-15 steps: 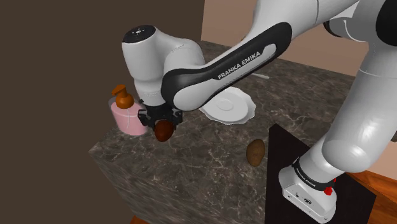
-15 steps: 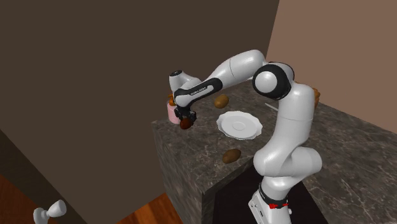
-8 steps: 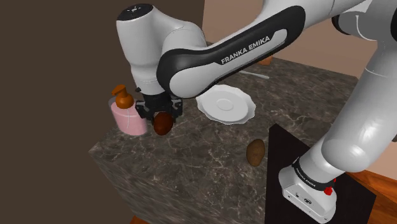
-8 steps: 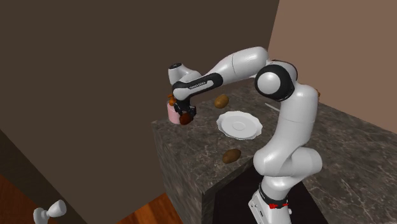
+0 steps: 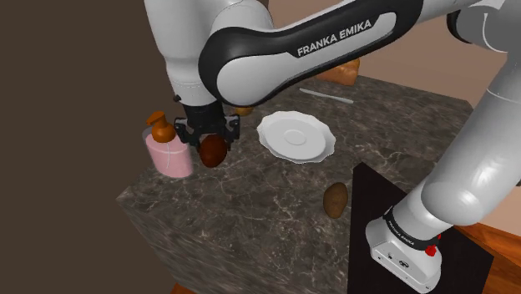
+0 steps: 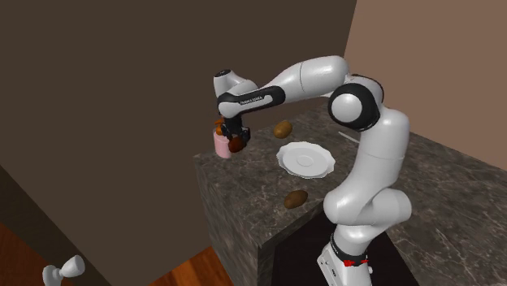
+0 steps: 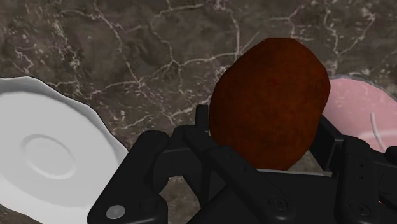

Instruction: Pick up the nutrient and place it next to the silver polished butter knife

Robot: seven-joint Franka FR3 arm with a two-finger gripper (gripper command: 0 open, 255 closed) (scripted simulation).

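A dark reddish-brown oval food item [image 5: 213,152] hangs above the dark marble counter [image 5: 250,217], clasped by my black gripper [image 5: 212,147], which is shut on it. It hovers just beside the pink soap bottle [image 5: 167,152]. In the wrist view the item [image 7: 269,102] sits between the fingers [image 7: 197,137] of the gripper [image 7: 264,145], with marble below. The second exterior view has the gripper [image 6: 236,142] and item [image 6: 236,145] near the counter's far corner. The thin silver knife [image 5: 327,93] lies at the back of the counter, beyond the white plate [image 5: 295,137].
A brown potato [image 5: 335,200] lies near the black stand [image 5: 401,242]. Another potato [image 6: 283,128] sits behind the plate [image 6: 305,158]. A tan object [image 5: 346,73] rests at the counter's back. The counter's edge drops off close to the bottle [image 6: 219,143].
The gripper has lifted the reddish-brown item a little higher, staying beside the pink bottle. The arm's forearm has swung upward.
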